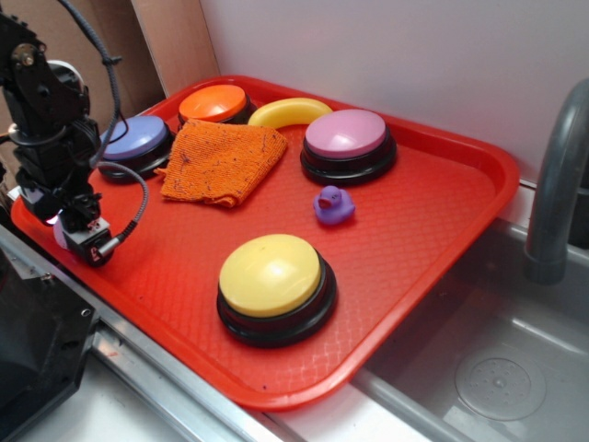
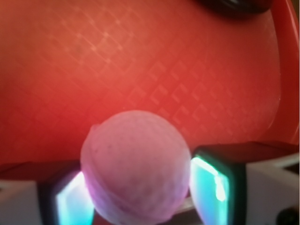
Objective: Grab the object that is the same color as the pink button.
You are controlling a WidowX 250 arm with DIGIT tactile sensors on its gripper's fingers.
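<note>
Exterior: arm at far left of frame, gripper [image 1: 69,221] low over left edge of red tray [image 1: 433,249]. Ball barely visible there, sliver of pale colour under claw. Pink button [image 1: 348,145] upper centre, purple duck [image 1: 333,204] just below it. Yellow button [image 1: 274,287] lower centre, orange cloth [image 1: 223,161] upper left beside blue button [image 1: 138,143].

Wrist: pink ball [image 2: 136,166] bottom centre, pinched between fingers [image 2: 213,187], pads touching both sides. Tray floor behind, blurred.

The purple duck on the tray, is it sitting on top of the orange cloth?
No, the purple duck sits on the bare red tray, apart from the orange cloth, between the pink button and the yellow one.
</note>
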